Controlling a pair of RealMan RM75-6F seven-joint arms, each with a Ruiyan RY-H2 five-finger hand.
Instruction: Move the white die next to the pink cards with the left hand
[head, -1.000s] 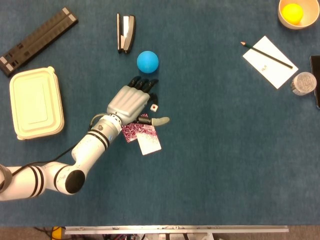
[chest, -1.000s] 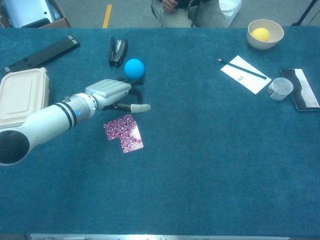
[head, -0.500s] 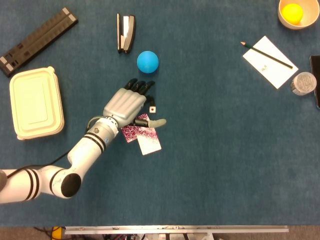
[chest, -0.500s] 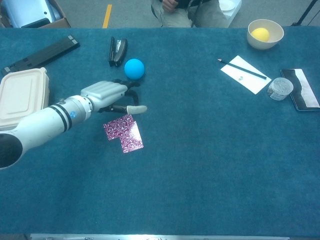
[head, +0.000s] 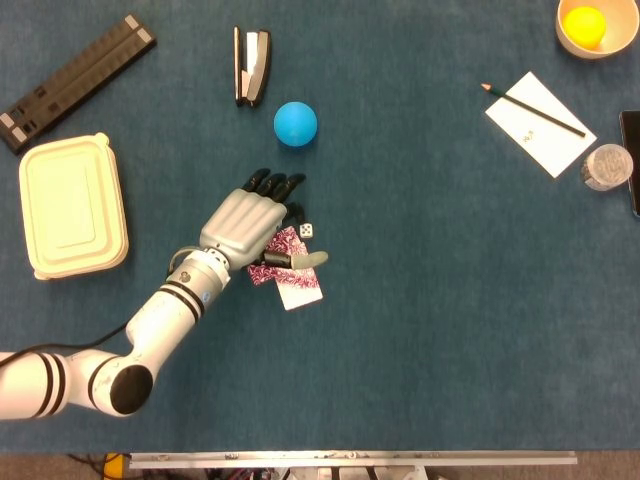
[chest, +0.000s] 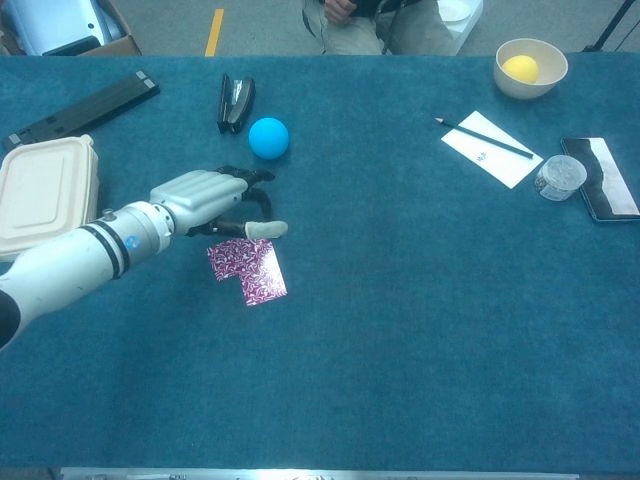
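The white die (head: 306, 231) sits at the upper right edge of the pink cards (head: 288, 272), between the dark fingertips (head: 296, 211) and the pale thumb of my left hand (head: 243, 221). The hand holds the die loosely there, its other fingers spread toward the blue ball. In the chest view the left hand (chest: 205, 195) curls over the spot just behind the pink cards (chest: 247, 265), and its fingers hide the die. My right hand is in neither view.
A blue ball (head: 295, 122) and a stapler (head: 251, 65) lie beyond the hand. A cream lunch box (head: 72, 205) and a black bar (head: 75, 80) are at the left. Far right hold a notepad with pencil (head: 540, 122), a yellow-ball bowl (head: 596, 27) and a small jar (head: 604, 166).
My left hand has drawn back toward me and slightly left, bringing the die with it from open cloth down to the upper edge of the pink cards.
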